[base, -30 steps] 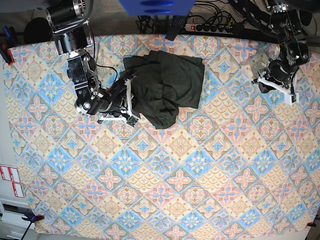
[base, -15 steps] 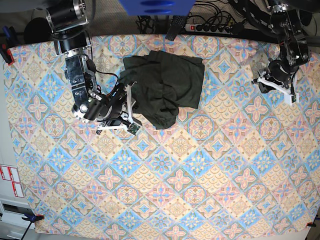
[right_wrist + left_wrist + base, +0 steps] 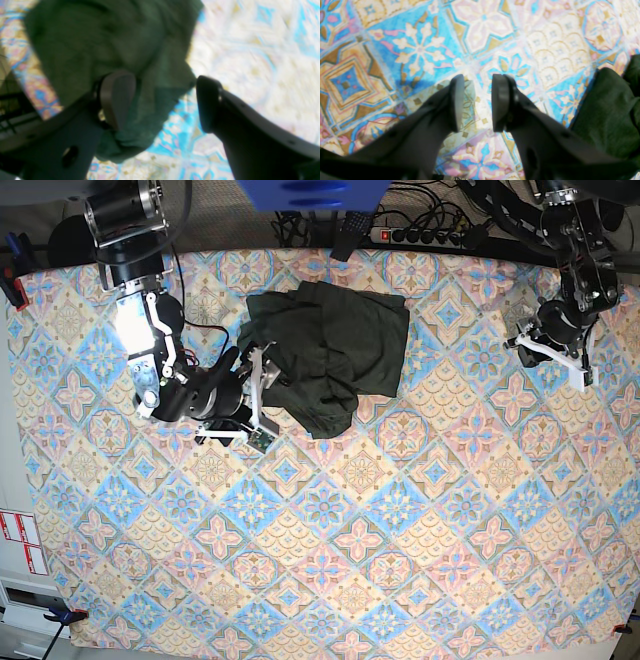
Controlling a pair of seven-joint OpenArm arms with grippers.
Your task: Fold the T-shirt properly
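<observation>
T-shirt: dark olive T-shirt (image 3: 330, 355) is seen bunched in a rumpled heap at upper centre of the base view, on the patterned tablecloth (image 3: 400, 530).
Base-only detail: both arms and the power strip (image 3: 425, 235) at the top edge are shown only here.
Right wrist-only detail: a shirt edge (image 3: 125, 75) is seen draped behind the inner finger (image 3: 117, 97); the view is blurred.
Left wrist-only detail: a shirt corner (image 3: 612, 110) is caught at the right edge of the frame, well apart from the fingers (image 3: 456, 102).
Change from earlier: right gripper (image 3: 252, 395) has been pulled back toward frame left and spread wide; a second ago it was closed at the shirt's left edge. The heap is barely changed. Left arm is unchanged.
Right gripper state: jaws wide apart, shirt let go; fabric just beside one finger, contact cannot be told.
Left gripper state: left gripper (image 3: 477, 102) is partly parted, nothing between the fingers, above bare cloth; in the base view it (image 3: 555, 360) sits at upper right.
</observation>
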